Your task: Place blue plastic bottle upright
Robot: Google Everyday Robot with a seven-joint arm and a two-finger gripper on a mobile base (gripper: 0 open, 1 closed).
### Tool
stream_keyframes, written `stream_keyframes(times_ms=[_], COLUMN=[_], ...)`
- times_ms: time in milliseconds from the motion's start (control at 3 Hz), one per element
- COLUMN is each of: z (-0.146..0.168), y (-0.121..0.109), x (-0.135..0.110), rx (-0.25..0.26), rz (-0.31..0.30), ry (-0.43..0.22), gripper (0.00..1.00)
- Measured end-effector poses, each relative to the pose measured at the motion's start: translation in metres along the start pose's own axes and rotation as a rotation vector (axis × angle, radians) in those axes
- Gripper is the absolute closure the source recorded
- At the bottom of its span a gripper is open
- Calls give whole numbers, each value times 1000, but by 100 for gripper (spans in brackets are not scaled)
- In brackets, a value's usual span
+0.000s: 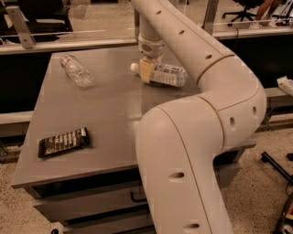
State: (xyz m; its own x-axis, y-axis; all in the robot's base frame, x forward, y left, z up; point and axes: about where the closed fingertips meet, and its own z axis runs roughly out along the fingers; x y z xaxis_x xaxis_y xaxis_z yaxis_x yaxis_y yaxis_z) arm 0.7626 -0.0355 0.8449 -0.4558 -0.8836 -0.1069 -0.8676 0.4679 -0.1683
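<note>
A robot's cream-colored arm (192, 137) fills the right side of the single camera view, rising from the near edge, bending at a thick elbow and reaching back over a gray table (110, 114). Its gripper (145, 72) points down at the far side of the tabletop, set against the neck of the blue plastic bottle (168, 74). The gripper is closing around the bottle. The bottle lies on its side on the table, its white cap (133, 67) pointing left and its pale printed label facing the camera. Well apart from it, near the far left corner, a smaller clear bottle (77, 71) also lies on its side. A dark snack packet (63, 142) lies flat near the front left edge. Below the tabletop, a gray drawer (91, 203) shows at the front. An office chair (242, 11) stands on the floor beyond the table, at upper right.
</note>
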Motion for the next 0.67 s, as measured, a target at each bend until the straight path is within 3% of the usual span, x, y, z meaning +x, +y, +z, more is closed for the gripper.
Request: stream_keyframes(times_ms=[333, 667], z=[-22, -54], y=[-2, -3], x=[4, 12], rx=[-21, -69], rz=[-8, 34], ry=[-71, -253], gripper=[100, 100])
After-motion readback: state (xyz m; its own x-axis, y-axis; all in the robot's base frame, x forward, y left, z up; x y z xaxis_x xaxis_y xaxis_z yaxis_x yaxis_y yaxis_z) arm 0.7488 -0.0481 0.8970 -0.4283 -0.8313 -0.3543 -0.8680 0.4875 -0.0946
